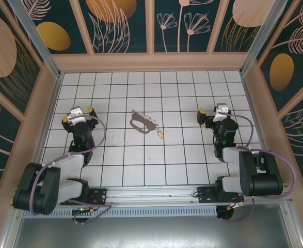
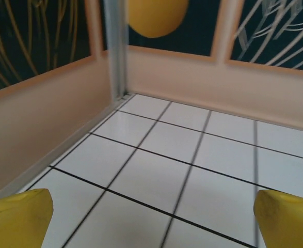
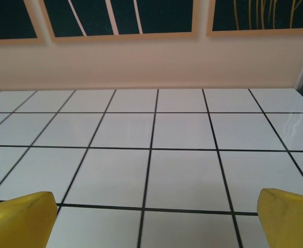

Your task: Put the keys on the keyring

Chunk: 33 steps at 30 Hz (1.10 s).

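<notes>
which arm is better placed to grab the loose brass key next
Right, probably. The right gripper is open and sits nearer the brass key than the left gripper does, and the key lies on the right side of the keyring bunch.

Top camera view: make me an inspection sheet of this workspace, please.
Surface: white tiled tabletop with black grid lines.
Job's things: oval metal keyring fringed with silvery keys, mid-table; small brass-gold key lying beside it.
Clutter: nothing seen.
Grippers: left gripper and right gripper both open, empty, flanking the keys.
Cables: purple cables looped along both arms.
Surroundings: dark floral wall panels in peach frames.
</notes>
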### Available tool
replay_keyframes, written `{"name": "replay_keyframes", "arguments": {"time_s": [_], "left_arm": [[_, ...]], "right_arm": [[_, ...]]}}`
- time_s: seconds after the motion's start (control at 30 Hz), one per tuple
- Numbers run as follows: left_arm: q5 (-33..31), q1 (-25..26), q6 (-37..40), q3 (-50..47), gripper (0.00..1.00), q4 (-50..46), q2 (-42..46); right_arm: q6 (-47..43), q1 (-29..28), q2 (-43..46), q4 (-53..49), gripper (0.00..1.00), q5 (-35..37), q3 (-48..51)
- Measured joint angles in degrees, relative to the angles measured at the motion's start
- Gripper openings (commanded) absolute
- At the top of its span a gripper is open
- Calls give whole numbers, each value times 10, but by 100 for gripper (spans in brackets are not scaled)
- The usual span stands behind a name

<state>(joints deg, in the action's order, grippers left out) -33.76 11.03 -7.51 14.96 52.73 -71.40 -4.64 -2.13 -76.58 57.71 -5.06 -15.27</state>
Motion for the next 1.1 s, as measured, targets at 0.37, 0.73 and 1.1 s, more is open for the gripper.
{"name": "replay_keyframes", "arguments": {"time_s": [0.37,0.73,1.1], "left_arm": [[152,-60,45,-23,99,147,-123],[216,-84,45,-23,99,183,-156],[220,-84,45,-23,99,183,-156]], "right_arm": [[-2,21,-10,8,99,-41,-23],[6,37,22,41,99,-71,28],[42,73,-126,164,99,-87,57]]}}
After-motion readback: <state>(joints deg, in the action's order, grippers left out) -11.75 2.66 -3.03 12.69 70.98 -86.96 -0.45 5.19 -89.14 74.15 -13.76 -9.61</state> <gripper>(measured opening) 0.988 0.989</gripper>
